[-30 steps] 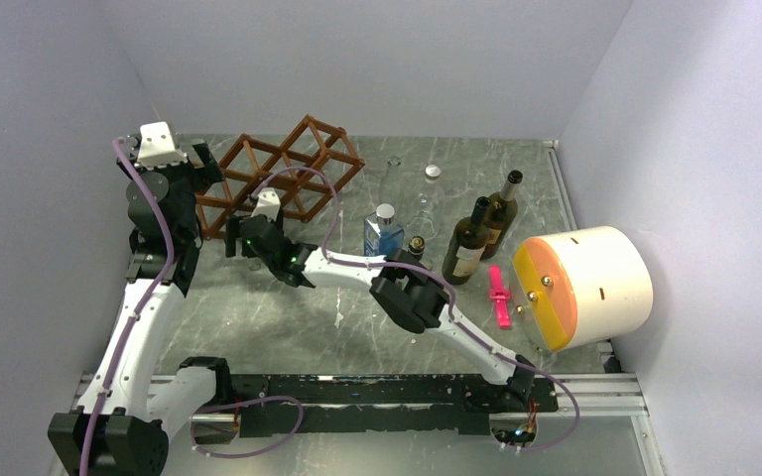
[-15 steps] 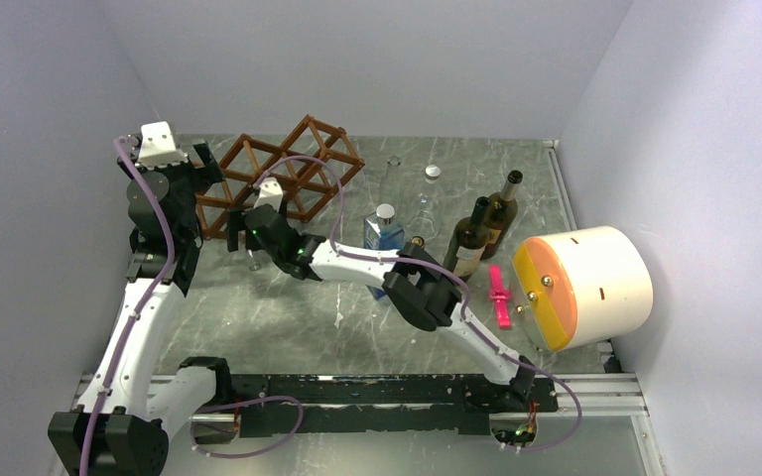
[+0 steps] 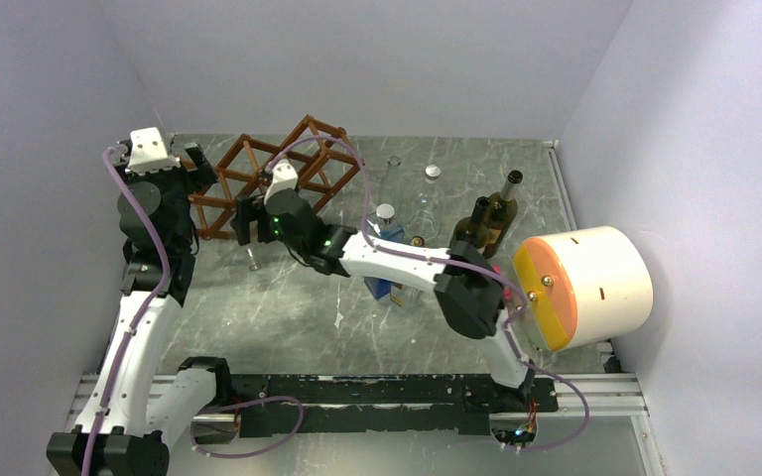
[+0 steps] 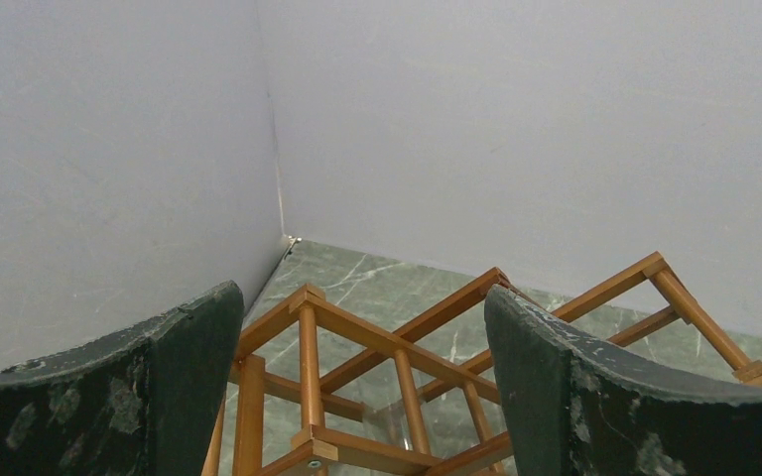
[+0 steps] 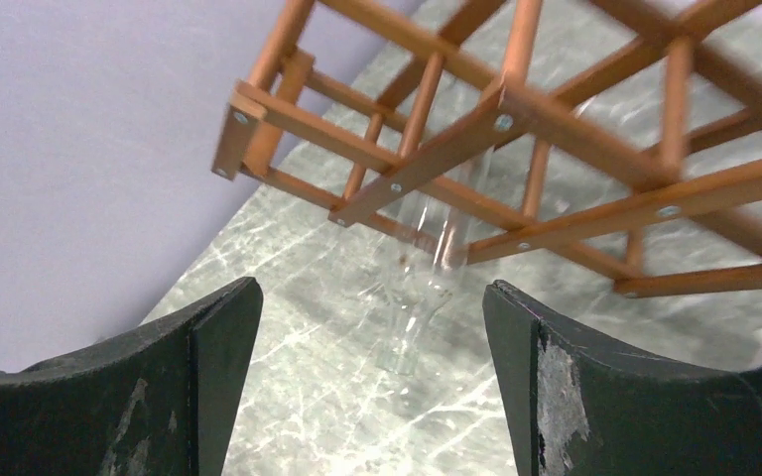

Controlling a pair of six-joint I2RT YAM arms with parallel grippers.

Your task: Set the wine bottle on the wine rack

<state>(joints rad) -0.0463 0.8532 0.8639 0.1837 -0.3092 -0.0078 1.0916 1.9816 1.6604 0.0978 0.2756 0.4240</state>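
- The clear glass wine bottle [image 5: 419, 307] appears lodged in a lower cell of the wine rack [image 5: 516, 109], upper left of the top view, neck poking out; we judge the placing nearly done.
- The right gripper [image 5: 372, 297] gapes wide and empty before the neck; the left gripper [image 4: 362, 297], equally wide, holds nothing beside the rack.
- Next we would draw the right gripper back without catching the neck.
- The glass body blurs behind the bars; whether it sits fully home we cannot tell.
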